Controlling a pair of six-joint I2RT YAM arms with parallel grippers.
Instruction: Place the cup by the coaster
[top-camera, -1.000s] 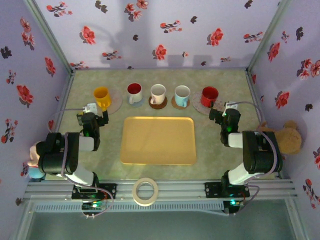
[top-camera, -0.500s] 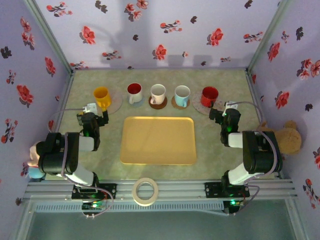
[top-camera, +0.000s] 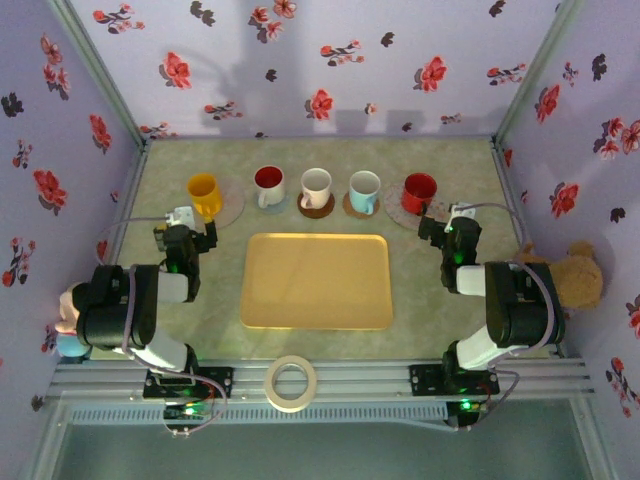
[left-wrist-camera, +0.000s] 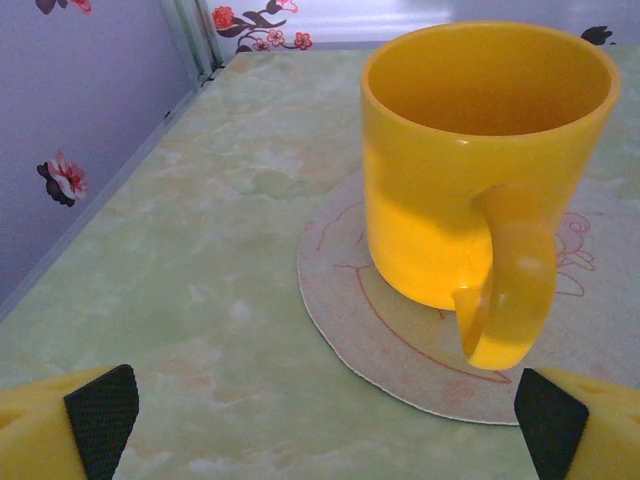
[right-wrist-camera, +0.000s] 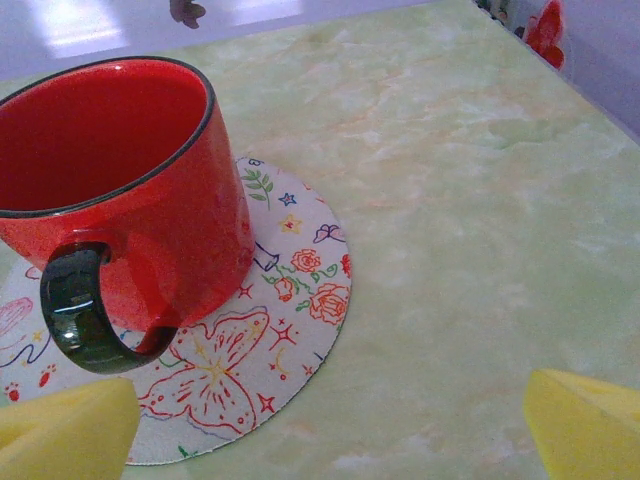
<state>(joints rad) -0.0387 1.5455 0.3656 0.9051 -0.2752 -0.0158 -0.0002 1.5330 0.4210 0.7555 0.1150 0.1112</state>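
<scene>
A yellow cup (top-camera: 203, 194) (left-wrist-camera: 480, 150) stands on a pale round coaster (top-camera: 232, 206) (left-wrist-camera: 400, 350) at the back left, its handle turned toward my left gripper (top-camera: 187, 232) (left-wrist-camera: 325, 430). That gripper is open just short of the cup, with nothing between its fingers. On the right, a red cup (top-camera: 419, 191) (right-wrist-camera: 120, 190) with a dark handle sits on a drawn-on coaster (top-camera: 400, 212) (right-wrist-camera: 290, 300). My right gripper (top-camera: 447, 222) (right-wrist-camera: 320, 430) is open just in front of it and holds nothing.
Between the two end cups stand a white cup with a red inside (top-camera: 268, 184), a pale cup (top-camera: 316, 186) on a brown coaster and a light blue cup (top-camera: 364, 189). A yellow tray (top-camera: 316, 281) lies mid-table. A tape roll (top-camera: 291, 383) rests on the front rail.
</scene>
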